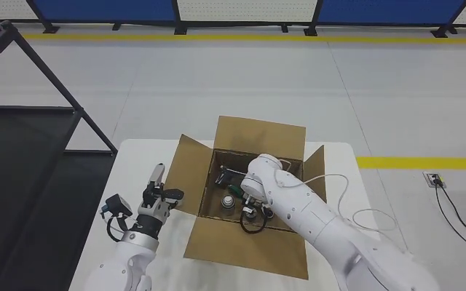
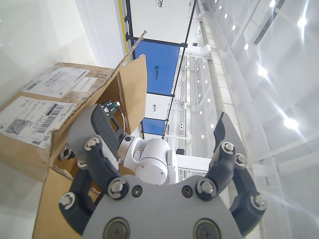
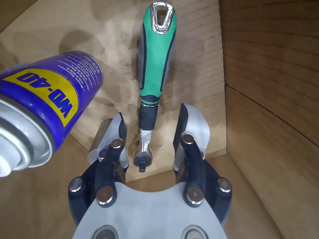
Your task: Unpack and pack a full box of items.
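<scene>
2 items at least sit in the open box [image 1: 247, 251] toward the table's [image 1: 138, 164] far edge in the top view, so unpacking seems barely begun; the left gripper [image 2: 162, 123], in its wrist view, gapes empty beside a flap [image 2: 132, 85]; the right gripper [image 3: 152, 123], in its own, straddles unclosed the ratchet [image 3: 155, 58] lying by the spray can [image 3: 44, 105].

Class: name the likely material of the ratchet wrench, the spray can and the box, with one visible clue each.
Ratchet wrench: matte green and grey grip, probably rubbery plastic; mirror-bright head, likely chromed steel. Spray can: glossy printed metal, bare silvery shoulder. Box: brown corrugated cardboard, ribbed walls.
</scene>
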Action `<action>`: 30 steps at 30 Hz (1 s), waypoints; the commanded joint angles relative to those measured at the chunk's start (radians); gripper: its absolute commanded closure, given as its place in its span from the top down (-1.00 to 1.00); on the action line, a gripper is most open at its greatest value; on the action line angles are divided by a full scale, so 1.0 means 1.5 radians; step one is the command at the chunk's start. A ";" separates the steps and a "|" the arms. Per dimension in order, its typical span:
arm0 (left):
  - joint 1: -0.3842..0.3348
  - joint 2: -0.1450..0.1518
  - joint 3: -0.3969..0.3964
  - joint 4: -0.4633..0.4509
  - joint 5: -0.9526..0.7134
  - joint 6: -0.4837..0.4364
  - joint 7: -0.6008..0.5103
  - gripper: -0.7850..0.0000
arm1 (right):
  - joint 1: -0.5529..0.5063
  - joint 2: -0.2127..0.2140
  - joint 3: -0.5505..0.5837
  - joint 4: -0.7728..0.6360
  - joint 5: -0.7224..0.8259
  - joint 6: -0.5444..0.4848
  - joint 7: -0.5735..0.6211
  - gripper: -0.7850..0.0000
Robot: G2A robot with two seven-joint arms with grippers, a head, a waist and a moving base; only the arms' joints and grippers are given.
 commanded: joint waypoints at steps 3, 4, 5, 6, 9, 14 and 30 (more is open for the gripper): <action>0.001 0.002 0.001 -0.001 -0.001 0.000 0.003 1.00 | 0.001 -0.010 0.003 0.028 0.000 -0.003 -0.009 -0.14; 0.001 0.003 0.001 -0.002 -0.001 -0.001 0.004 1.00 | 0.002 -0.013 0.003 0.034 0.001 -0.005 -0.009 -0.14; 0.002 0.003 0.001 -0.002 -0.001 -0.001 0.004 1.00 | 0.003 -0.016 0.003 0.039 0.000 -0.007 -0.010 -0.14; 0.003 0.004 0.001 -0.003 -0.002 -0.002 0.004 1.00 | 0.003 -0.018 0.003 0.045 0.000 -0.009 -0.010 -0.15; 0.005 0.005 0.001 -0.004 -0.002 -0.004 0.005 1.00 | 0.003 -0.026 0.004 0.060 0.000 -0.020 -0.014 -0.15; 0.010 0.007 0.002 -0.007 -0.004 -0.009 0.010 1.00 | 0.004 -0.036 0.009 0.090 0.002 -0.031 -0.027 -0.15; 0.033 0.015 -0.004 -0.020 -0.011 -0.028 0.018 1.00 | 0.009 -0.065 0.022 0.162 0.005 -0.049 -0.043 -1.00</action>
